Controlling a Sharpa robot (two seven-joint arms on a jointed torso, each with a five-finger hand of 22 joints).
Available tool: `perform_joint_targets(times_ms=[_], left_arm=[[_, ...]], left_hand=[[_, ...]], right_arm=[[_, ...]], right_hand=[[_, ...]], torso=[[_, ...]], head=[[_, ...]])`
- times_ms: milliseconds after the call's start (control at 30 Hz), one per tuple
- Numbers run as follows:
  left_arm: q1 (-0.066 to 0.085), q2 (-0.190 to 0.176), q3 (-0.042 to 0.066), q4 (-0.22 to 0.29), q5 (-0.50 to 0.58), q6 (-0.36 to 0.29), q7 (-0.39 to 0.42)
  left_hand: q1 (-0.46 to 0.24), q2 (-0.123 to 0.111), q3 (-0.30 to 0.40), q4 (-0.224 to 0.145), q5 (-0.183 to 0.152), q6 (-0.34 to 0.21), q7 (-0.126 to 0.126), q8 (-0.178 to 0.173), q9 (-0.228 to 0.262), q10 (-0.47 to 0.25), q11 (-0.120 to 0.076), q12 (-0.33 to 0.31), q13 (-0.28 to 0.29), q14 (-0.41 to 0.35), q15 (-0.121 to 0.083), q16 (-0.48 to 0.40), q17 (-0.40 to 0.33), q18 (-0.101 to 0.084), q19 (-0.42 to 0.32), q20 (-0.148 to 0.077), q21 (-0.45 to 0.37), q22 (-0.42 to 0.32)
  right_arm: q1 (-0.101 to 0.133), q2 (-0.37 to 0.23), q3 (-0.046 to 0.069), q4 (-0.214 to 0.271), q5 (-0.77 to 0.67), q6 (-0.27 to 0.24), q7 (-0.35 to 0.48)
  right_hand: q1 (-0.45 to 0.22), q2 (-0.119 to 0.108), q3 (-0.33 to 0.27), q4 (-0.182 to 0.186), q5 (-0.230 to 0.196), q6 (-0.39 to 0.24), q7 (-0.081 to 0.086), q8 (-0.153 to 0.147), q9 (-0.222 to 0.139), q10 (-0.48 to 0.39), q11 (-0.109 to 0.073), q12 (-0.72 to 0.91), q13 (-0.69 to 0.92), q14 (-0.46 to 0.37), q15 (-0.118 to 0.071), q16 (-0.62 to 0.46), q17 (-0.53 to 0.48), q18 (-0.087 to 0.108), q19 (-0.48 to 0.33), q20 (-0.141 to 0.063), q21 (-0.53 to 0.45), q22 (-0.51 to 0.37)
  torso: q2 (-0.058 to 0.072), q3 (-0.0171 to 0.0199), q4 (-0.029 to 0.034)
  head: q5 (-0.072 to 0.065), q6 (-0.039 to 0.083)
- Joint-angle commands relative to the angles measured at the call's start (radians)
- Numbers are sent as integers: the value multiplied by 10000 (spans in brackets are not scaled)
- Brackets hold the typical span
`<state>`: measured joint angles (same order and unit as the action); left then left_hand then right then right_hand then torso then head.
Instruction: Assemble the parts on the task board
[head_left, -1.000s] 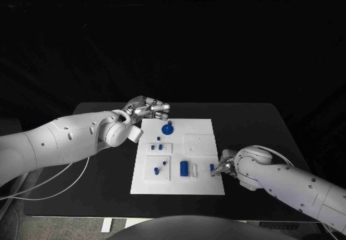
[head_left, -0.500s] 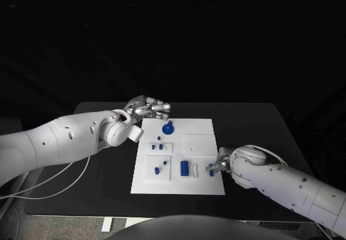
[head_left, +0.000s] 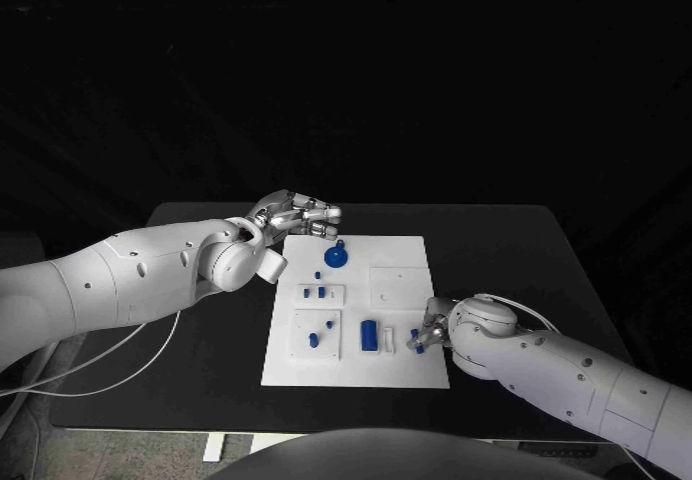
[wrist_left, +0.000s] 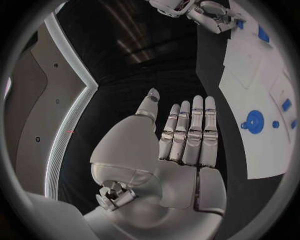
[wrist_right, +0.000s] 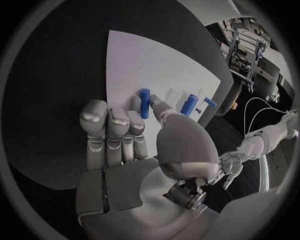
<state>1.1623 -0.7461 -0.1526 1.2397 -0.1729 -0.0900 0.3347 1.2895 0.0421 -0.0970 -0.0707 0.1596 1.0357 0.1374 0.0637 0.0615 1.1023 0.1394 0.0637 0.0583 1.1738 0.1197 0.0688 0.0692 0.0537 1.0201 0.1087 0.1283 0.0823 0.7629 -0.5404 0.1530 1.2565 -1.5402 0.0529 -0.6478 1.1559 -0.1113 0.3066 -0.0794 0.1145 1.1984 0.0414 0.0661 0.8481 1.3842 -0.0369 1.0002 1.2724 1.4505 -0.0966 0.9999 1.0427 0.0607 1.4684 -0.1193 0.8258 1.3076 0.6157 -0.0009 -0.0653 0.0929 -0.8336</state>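
1. My left hand (head_left: 297, 215) sits just off the far left corner of the task board (head_left: 397, 375), fingers held out flat and close together with nothing in them. I'd say it's parked there to stay out of the way, since everything I need is further in.
2. Moving right onto the board, the round blue part (head_left: 336, 259) lies near the far end. The 2 small blue parts (head_left: 313, 294) sit side by side around the middle, and the blue cylinder (head_left: 369, 336) is down in the near half. None of those are being touched, so I guess they're either done or waiting.
3. At the board's right edge, my right hand (head_left: 437, 333) is pinching a small blue peg (wrist_right: 144, 103) between thumb and fingertips, roughly flat over the white surface. Holding it looks like the setup for dropping it into a hole, though I can't tell which hole from here.
4. Can't tell if the peg's tip is touching the board yet.
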Motion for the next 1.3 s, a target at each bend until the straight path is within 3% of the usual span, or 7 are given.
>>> perform_joint_targets(times_ms=[33,133,300,533,867,1100,1300], left_arm=[[9,13,6,23,0,186,16],[9,8,6,22,-1,195,6],[9,8,6,25,-2,204,-7],[9,-1,6,29,-2,203,-26],[10,-8,5,34,-5,201,-33],[10,-12,4,38,-5,201,-31],[10,-14,3,45,-6,204,-33]], left_hand=[[6,35,-32,7,6,-21,-1,4,5,-7,-37,-38,10,-44,13,-43,10,-79,-52,-12,-55,-14],[6,35,-32,7,6,-21,-1,4,5,-7,-37,-38,10,-44,13,-43,10,-79,-52,-12,-55,-14],[6,35,-32,7,6,-21,-1,4,5,-7,-37,-38,10,-44,13,-43,10,-79,-52,-12,-55,-14],[10,31,-32,11,3,-34,14,3,5,-15,-33,-38,9,-45,14,-42,10,-79,-54,-12,-62,-15],[7,24,-34,20,2,-48,17,5,6,-20,-32,-37,10,-43,14,-42,10,-79,-52,-10,-63,-15],[7,24,-34,20,2,-48,17,5,6,-20,-32,-37,10,-43,14,-42,10,-79,-52,-10,-63,-15],[7,24,-34,20,2,-48,17,5,6,-20,-32,-37,10,-43,14,-42,10,-79,-52,-10,-63,-15]], right_arm=[[-144,-2,-167,-218,-403,841,-103],[-144,42,-237,-336,-480,851,-100],[-145,127,-312,-479,-533,645,-40],[-146,150,-337,-517,-195,435,19],[-143,60,-342,-684,1709,175,273],[-121,-94,-341,-419,2841,-518,513],[-78,-195,-339,-43,3391,-1228,683]], right_hand=[[304,270,362,-1163,385,-518,324,-18,-7146,-90,126,-49,-79,22,168,-54,-36,-4,180,135,-65,964],[174,406,584,-1799,403,-555,367,-24,-7480,-144,169,-34,-139,21,194,-54,-39,41,163,200,-77,961],[61,457,543,-1873,529,-643,390,-37,-7598,-143,173,14,-161,18,188,-42,-27,54,173,202,-57,962],[-74,336,1295,-2055,2530,-1075,545,-39,-7822,-200,215,29,-202,0,198,-39,-25,87,181,209,-20,973],[-490,170,2505,-2012,4740,-946,549,-37,-7816,-226,144,77,-220,-28,140,-17,8,124,141,157,132,989],[-736,203,2545,-1939,5428,-757,486,-33,-7806,-205,104,107,-203,-27,98,-8,29,116,113,118,222,981],[-943,214,1764,-1714,6031,-688,435,-34,-7805,-174,71,131,-175,-15,66,-17,30,84,132,84,236,972]], torso=[[-5,9,8],[-1,12,6],[6,16,12],[-1,13,4],[0,16,2],[-2,23,-8],[1,18,-7]], head=[[-10,-5],[-15,-7],[-6,-7],[21,-10],[41,-40],[53,-35],[53,-36]])
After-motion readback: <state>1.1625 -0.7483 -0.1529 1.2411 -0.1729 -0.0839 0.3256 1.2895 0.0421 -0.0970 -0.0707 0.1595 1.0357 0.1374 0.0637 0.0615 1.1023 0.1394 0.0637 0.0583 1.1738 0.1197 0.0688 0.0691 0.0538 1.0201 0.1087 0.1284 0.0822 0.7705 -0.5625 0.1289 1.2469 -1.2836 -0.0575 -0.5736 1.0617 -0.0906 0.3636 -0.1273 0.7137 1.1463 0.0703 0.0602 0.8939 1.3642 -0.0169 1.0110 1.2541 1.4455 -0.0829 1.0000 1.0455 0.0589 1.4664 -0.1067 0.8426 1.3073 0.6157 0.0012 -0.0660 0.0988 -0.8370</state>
